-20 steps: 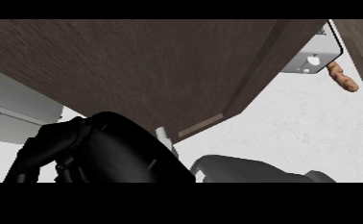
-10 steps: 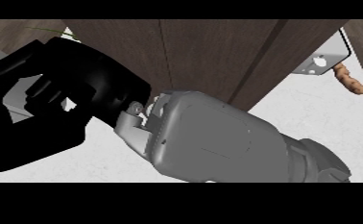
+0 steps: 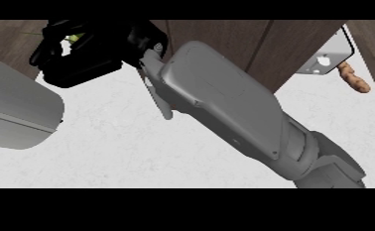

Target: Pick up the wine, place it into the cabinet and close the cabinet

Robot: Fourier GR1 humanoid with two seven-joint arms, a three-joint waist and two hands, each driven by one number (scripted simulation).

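Observation:
My right hand (image 3: pixel 82 56) is at the upper left, at the end of its grey forearm (image 3: pixel 227 111), which crosses the view from the lower right. Its black fingers are curled but hold nothing that shows. Only a small green-yellow patch of a thing behind the hand, apparently a plant, shows between them; the rest is hidden. The hand is in front of the dark brown cabinet (image 3: pixel 219 36) that runs along the top. I cannot tell whether the cabinet door is open. A grey object stands at the left edge; my left arm is out of view.
The white counter (image 3: pixel 124 150) fills the lower part of the view. A grey metal bracket (image 3: pixel 324 59) hangs at the cabinet's right end, and a brown bread-like item (image 3: pixel 353 77) lies beside it near the right edge.
My right hand and forearm have moved up and to the left, toward the cabinet. The grey object at the left edge is no longer covered by my right hand.

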